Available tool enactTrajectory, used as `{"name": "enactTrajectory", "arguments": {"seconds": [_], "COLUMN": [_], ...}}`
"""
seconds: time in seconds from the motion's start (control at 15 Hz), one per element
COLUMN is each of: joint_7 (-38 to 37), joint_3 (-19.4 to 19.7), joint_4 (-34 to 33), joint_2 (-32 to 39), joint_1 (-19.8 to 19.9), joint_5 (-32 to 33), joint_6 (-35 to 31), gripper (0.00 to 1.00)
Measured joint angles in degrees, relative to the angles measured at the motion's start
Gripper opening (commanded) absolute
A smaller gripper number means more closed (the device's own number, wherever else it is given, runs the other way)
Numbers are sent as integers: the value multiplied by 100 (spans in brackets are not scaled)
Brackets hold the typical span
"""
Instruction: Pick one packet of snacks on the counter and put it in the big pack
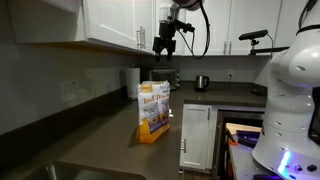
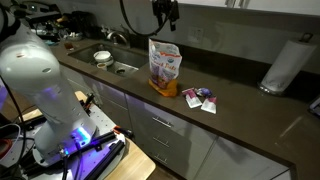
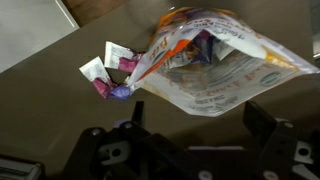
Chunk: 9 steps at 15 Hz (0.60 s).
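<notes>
my gripper (image 1: 165,42): jaws spread, empty, high above the big pack (image 2: 164,62) | snack packets (image 2: 200,98): flat on the counter (image 2: 250,115), just right of pack | handling: probably light, crinkly, slippery; I'd pinch one across its middle

Upright orange big pack (image 2: 165,68) on counter (image 2: 250,112)

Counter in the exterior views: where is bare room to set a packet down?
Bare counter runs between the small packets and the paper-towel roll. Another free stretch lies between the big pack and the sink. It is crowded right beside the big pack, where the packets lie.
</notes>
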<state>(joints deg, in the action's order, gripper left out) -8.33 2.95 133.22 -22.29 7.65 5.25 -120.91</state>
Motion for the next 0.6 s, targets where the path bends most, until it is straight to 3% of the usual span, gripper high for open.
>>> {"name": "enactTrajectory", "arguments": {"seconds": [0.6], "joint_7": [-11], "joint_3": [718], "joint_4": [-482], "joint_2": [1298], "joint_1": [503], "joint_5": [181], "joint_6": [-540], "gripper": [100]}}
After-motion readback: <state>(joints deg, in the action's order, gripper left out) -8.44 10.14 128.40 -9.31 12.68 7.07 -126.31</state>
